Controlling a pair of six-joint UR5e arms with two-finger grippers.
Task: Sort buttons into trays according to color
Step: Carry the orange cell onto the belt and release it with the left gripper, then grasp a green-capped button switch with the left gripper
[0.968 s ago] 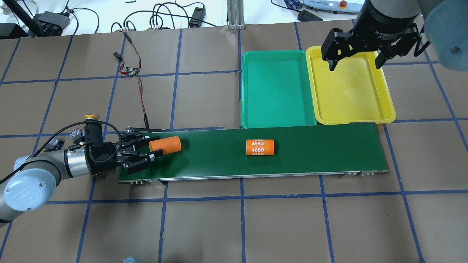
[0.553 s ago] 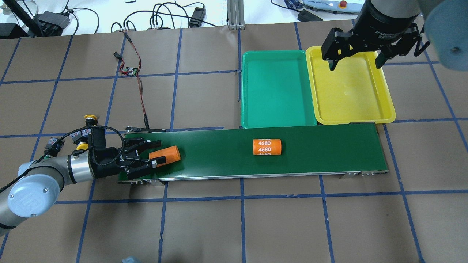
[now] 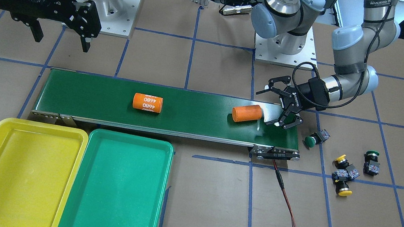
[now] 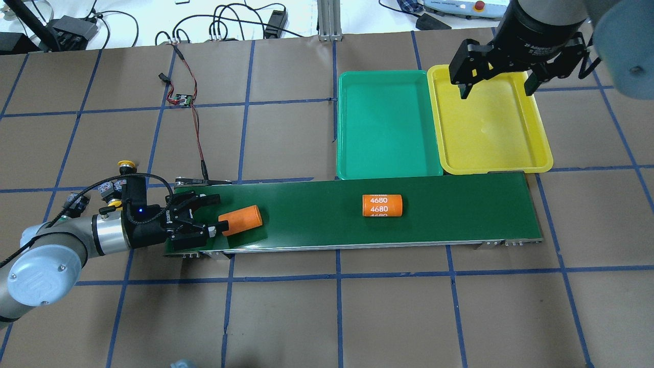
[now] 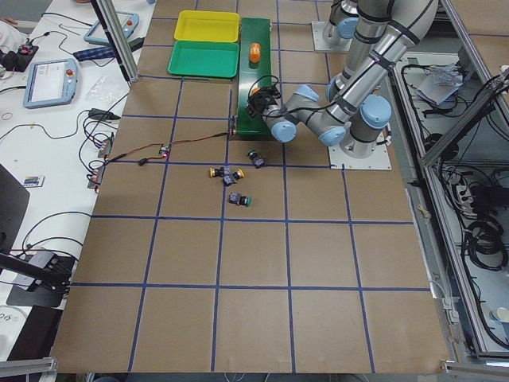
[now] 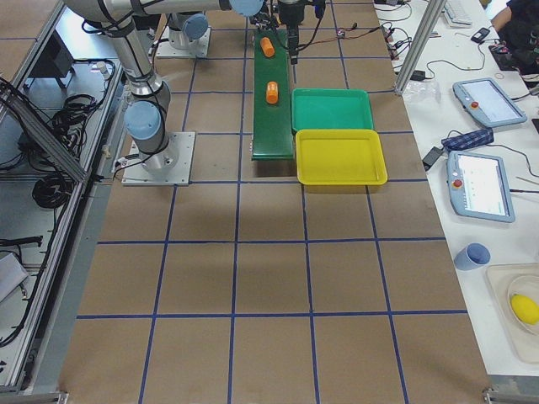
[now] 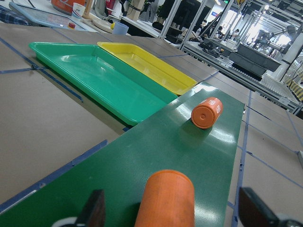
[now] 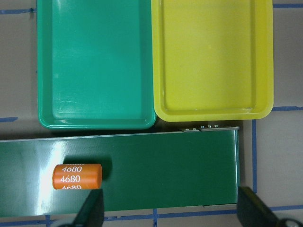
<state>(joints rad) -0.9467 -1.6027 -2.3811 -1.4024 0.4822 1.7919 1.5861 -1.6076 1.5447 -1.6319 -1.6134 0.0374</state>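
Observation:
Several buttons lie on the brown table off the belt's end: a green one (image 3: 310,141), another green one (image 3: 371,157), and two yellow ones (image 3: 341,160) (image 3: 343,189). In the overhead view my left arm hides some of them; both yellow buttons show, one only partly. The green tray (image 4: 388,125) and yellow tray (image 4: 490,122) sit side by side beyond the belt, both bare. My left gripper (image 4: 212,217) is open at the belt's left end, with a plain orange cylinder (image 4: 240,220) at its fingertips. My right gripper (image 4: 495,89) hangs open above the yellow tray's far end.
A long dark-green conveyor belt (image 4: 449,214) carries a second orange cylinder printed 4680 (image 4: 382,205) near its middle. A red and black wire runs from the belt's left end to a small circuit board (image 4: 183,99). Blue tape lines grid the brown table.
The 4680 cylinder has travelled right along the belt. My left gripper opened from about half open to fully open; the plain cylinder now lies slanted just beyond its fingertips. The right arm stayed put.

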